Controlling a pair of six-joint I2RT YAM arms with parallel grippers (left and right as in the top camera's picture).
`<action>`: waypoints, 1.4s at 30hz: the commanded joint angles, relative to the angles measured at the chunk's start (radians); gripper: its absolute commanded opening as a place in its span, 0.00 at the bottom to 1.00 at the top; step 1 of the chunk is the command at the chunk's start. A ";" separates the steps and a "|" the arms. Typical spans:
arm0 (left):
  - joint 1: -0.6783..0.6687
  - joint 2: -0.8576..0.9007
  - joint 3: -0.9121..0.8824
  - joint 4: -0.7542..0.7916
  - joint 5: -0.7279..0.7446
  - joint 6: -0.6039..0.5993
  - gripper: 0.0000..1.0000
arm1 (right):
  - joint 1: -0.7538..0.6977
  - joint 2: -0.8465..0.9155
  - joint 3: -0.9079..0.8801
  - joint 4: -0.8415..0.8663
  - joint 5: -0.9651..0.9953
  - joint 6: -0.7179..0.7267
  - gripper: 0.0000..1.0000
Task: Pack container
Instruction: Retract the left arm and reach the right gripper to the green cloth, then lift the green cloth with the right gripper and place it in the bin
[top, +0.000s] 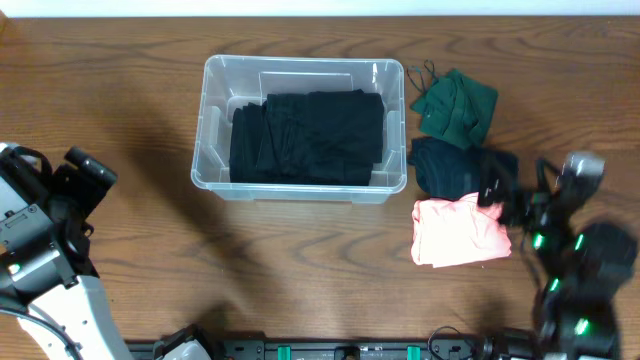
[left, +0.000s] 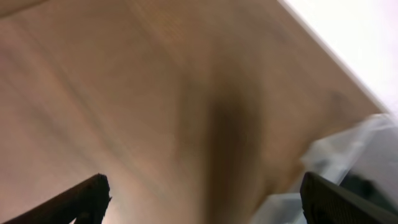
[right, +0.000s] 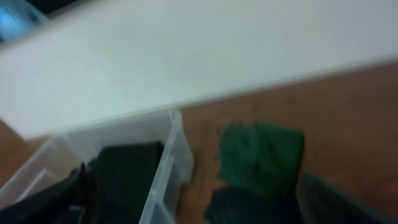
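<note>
The clear plastic container (top: 213, 110) stands at the table's middle back with folded black clothing (top: 308, 136) inside. To its right lie a folded green garment (top: 455, 103), a dark navy garment (top: 447, 166) and a pink garment (top: 458, 231). My left gripper (left: 202, 199) is open and empty over bare wood at the far left; the container's corner (left: 367, 149) shows at its right. My right gripper (right: 199, 199) is open and empty at the right, near the pink garment. Its blurred view shows the container (right: 177, 155), the green garment (right: 261, 155) and the dark garment (right: 249, 208).
The wooden table (top: 120, 100) runs to a white wall at the back. The left arm's body (top: 40, 230) fills the lower left, the right arm's body (top: 580, 270) the lower right. A black cord (top: 425, 72) lies by the green garment.
</note>
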 joint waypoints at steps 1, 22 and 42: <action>0.005 0.018 0.039 -0.067 -0.182 0.024 0.98 | 0.008 0.258 0.254 -0.089 -0.047 -0.086 0.99; 0.006 0.097 0.039 -0.190 -0.199 0.024 0.98 | -0.093 1.176 0.776 -0.171 -0.083 0.035 0.94; 0.006 0.097 0.039 -0.190 -0.199 0.024 0.98 | -0.118 1.516 0.776 -0.195 -0.229 0.172 0.95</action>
